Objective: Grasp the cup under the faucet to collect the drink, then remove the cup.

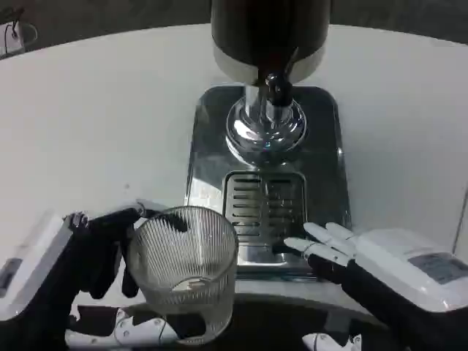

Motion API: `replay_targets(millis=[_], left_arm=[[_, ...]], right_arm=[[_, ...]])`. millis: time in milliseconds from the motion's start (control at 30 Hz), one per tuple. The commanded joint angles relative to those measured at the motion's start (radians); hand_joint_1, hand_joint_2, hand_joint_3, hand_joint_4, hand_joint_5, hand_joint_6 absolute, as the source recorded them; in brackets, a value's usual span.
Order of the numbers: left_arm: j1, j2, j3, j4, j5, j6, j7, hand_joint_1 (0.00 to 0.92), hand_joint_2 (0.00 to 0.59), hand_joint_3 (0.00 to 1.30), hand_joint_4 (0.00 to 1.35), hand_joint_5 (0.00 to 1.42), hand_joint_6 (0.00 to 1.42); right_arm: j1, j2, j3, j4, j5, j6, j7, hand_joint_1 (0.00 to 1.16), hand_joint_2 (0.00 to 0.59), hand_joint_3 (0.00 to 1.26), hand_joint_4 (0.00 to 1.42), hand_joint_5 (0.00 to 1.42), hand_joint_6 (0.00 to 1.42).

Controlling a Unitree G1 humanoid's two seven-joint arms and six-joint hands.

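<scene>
A clear ribbed glass cup (pixel 185 268) is held upright above the near edge of the table, left of the drip tray. My left hand (pixel 102 252) grips it from the left, its black fingers wrapped round the cup's side. The drink dispenser (pixel 267 44) stands at the back centre, and its black faucet lever (pixel 276 86) hangs over the chrome base. My right hand (pixel 344 252) is raised at the right, fingers stretched toward the slotted drip tray (pixel 263 208), holding nothing. The cup looks empty.
The dispenser's shiny metal base plate (pixel 329 168) takes up the middle of the white table (pixel 95 124). The table's near edge runs behind the cup's lower part. A small object (pixel 14 33) sits at the far left corner.
</scene>
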Motion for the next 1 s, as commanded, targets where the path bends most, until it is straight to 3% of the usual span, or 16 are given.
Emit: replay_targets(millis=[33, 733, 1000], left_arm=[[-0.003, -0.003, 0.002, 0.003, -0.016, -0.008, 0.000, 0.512, 0.000, 1.03, 1.15, 1.37, 1.42], [-0.020, -0.004, 0.003, 0.018, -0.008, 0.005, 0.004, 0.512, 0.000, 1.03, 1.15, 1.37, 1.42], [-0.127, -0.043, -0.040, 0.113, 0.079, 0.036, 0.046, 0.512, 0.000, 1.03, 1.15, 1.37, 1.42]], right_arm=[[0.004, -0.001, 0.004, 0.001, 0.004, 0.002, 0.011, 0.40, 0.500, 0.12, 0.00, 0.00, 0.00], [-0.008, 0.001, 0.004, 0.010, 0.006, 0.004, 0.014, 0.39, 0.499, 0.12, 0.00, 0.00, 0.00], [0.000, 0.000, -0.009, 0.003, 0.006, 0.011, 0.014, 0.39, 0.499, 0.12, 0.00, 0.00, 0.00]])
